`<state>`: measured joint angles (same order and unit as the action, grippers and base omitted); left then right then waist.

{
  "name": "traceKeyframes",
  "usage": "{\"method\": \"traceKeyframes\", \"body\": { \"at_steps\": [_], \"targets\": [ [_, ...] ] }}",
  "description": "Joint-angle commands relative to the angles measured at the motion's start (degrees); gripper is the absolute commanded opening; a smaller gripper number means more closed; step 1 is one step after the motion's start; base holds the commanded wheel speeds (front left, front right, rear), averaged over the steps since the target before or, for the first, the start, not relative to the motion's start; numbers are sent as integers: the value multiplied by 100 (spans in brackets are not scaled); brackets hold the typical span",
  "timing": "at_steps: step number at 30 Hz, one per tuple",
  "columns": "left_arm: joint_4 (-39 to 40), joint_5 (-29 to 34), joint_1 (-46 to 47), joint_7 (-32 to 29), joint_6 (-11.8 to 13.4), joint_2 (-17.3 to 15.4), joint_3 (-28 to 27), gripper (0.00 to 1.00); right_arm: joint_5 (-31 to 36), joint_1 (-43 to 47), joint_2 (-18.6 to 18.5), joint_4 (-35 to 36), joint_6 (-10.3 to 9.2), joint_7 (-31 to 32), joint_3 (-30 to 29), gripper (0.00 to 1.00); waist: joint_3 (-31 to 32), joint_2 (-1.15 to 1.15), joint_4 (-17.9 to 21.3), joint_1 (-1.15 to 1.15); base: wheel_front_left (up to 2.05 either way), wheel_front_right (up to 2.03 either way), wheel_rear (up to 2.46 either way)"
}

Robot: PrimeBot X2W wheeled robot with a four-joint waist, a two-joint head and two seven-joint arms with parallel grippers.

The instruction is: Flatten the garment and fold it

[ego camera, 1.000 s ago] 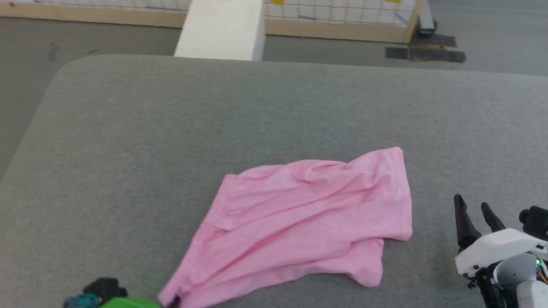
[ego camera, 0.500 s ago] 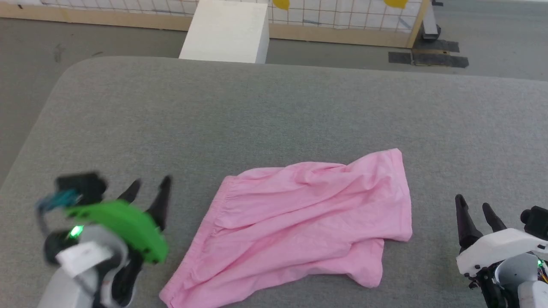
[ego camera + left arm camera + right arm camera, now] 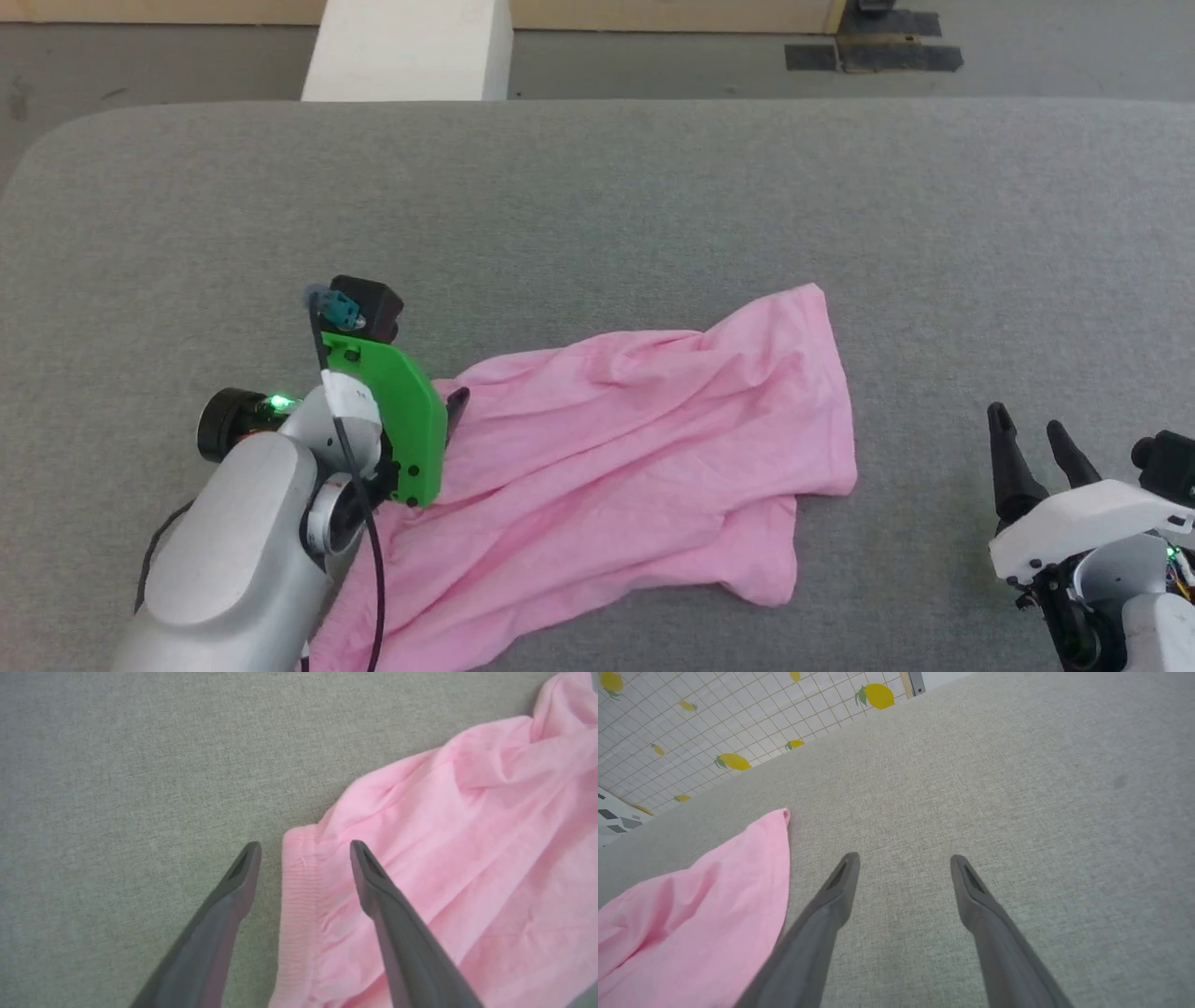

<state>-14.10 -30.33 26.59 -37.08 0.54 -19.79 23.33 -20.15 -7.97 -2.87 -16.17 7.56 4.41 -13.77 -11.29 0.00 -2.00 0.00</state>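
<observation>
One crumpled light-pink thin cloth garment (image 3: 635, 448) is counted between two dark-fingered pincers, left gripper (image 3: 303, 851) and right gripper (image 3: 903, 858); one white rectangular block (image 3: 411, 51) is counted beyond them.

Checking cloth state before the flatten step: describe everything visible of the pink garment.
The garment is thin, soft-looking light pink cloth, lying creased on the grey fabric surface, not yet flat or folded. A gathered waistband runs along its left edge; its far right corner comes to a point. The open left gripper straddles the waistband's far corner; whether it touches cannot be told.
</observation>
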Motion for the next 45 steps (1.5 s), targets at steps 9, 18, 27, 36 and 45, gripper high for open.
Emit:
{"method": "traceKeyframes", "body": {
  "at_steps": [9, 18, 27, 36, 45],
  "targets": [
    [-666, -106, 290, 250, -112, 149, -33, 0, -9, -124, 0, -44, -8, -108, -2, 100, -179, 0, 153, 0, 0, 0, 0],
    [-443, -365, 42, 1103, -73, 397, -330, 0, 93, -220, 0, 95, -8, -14, 170, 100, -111, 0, 73, 0, 0, 0, 0],
    [314, -688, -873, 1814, 276, 647, -701, 0, 1551, -1780, 0, 371, -8, 2448, 1330, 100, -345, 0, -80, 0, 0, 0, 0],
    [478, -706, -697, 1861, 206, 786, -568, 0, 2501, -2860, 0, -901, -8, 3286, 1588, 100, -706, 0, -420, 0, 0, 0, 0],
    [416, -716, -568, 1931, 123, 872, -458, 0, 2699, -3148, 0, -1804, -8, 3236, 1770, 100, -875, 0, -507, 0, 0, 0, 0]
  ]
}}
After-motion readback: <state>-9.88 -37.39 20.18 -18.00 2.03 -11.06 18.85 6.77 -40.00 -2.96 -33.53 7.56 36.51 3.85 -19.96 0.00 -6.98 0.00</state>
